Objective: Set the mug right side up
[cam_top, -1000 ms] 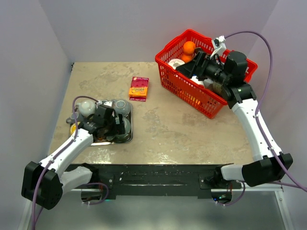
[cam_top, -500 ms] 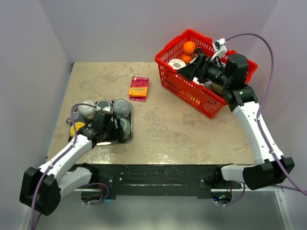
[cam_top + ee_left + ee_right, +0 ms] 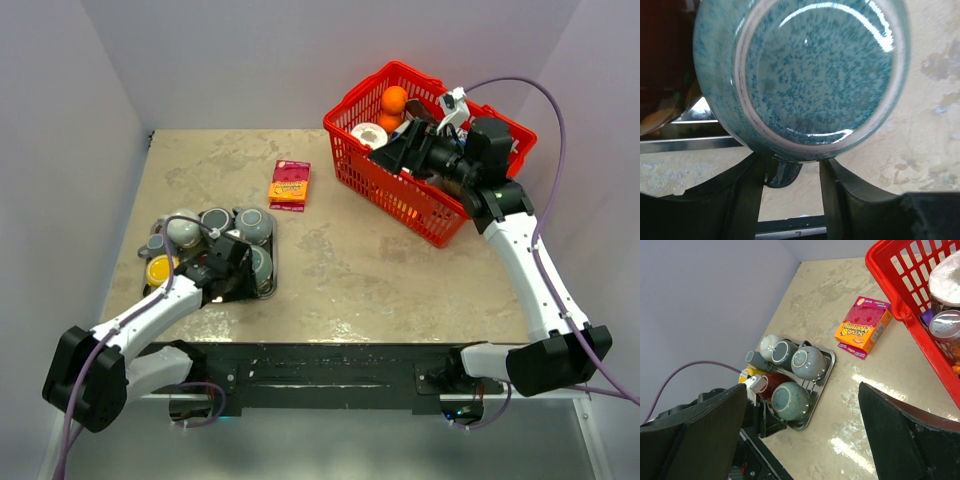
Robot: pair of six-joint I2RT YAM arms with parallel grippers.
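The mug [image 3: 259, 264] is speckled teal and stands upside down at the near right of a metal tray [image 3: 273, 287]. Its base fills the left wrist view [image 3: 815, 75], and it also shows in the right wrist view [image 3: 790, 400]. My left gripper [image 3: 236, 281] is low at the mug's near side, and the mug's handle [image 3: 782, 172] sits between its part-closed fingers [image 3: 792, 162]. The left finger touches the handle, while a gap separates the right finger from it. My right gripper [image 3: 393, 150] hangs wide open above the basket, holding nothing [image 3: 802, 387].
The tray [image 3: 827, 371] also holds a dark red mug [image 3: 771, 382], grey mugs [image 3: 254, 224] and a yellow item [image 3: 158, 270]. A pink and orange sponge box [image 3: 289, 185] lies mid-table. A red basket [image 3: 400, 190] with groceries stands at the back right.
My left gripper has slid down to the mug's near side and its jaws have narrowed around the handle. The right arm has barely shifted.
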